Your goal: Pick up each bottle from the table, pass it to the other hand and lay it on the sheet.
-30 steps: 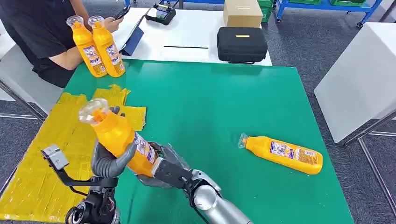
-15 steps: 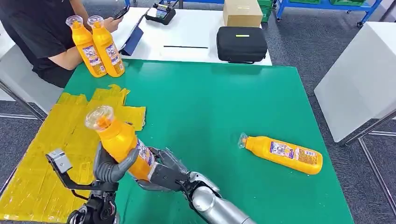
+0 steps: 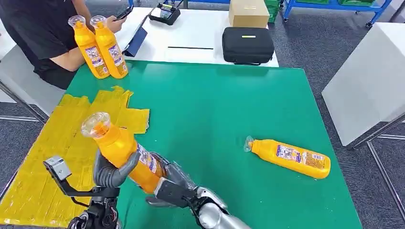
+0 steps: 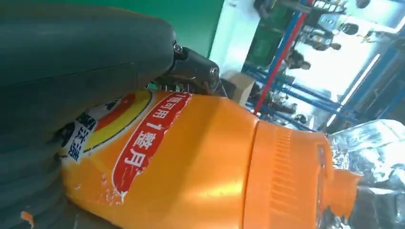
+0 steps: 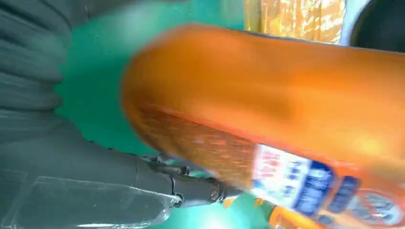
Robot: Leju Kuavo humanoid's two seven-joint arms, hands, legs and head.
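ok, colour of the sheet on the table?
Yellow sheet, crinkled, on the green table; clearest in the head view.

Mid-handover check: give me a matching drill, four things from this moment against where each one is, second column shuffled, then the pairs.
Things:
1. held orange bottle
2. lying orange bottle
3. pair of upright orange bottles
4. black case

Places:
A. on the white table beyond the green table
B. on its side on the green table, on the robot's right
C. at the far left corner of the green table, beside a person
D. between the left hand and the right hand

Pairs: 1-D, 2-B, 3-C, 4-A
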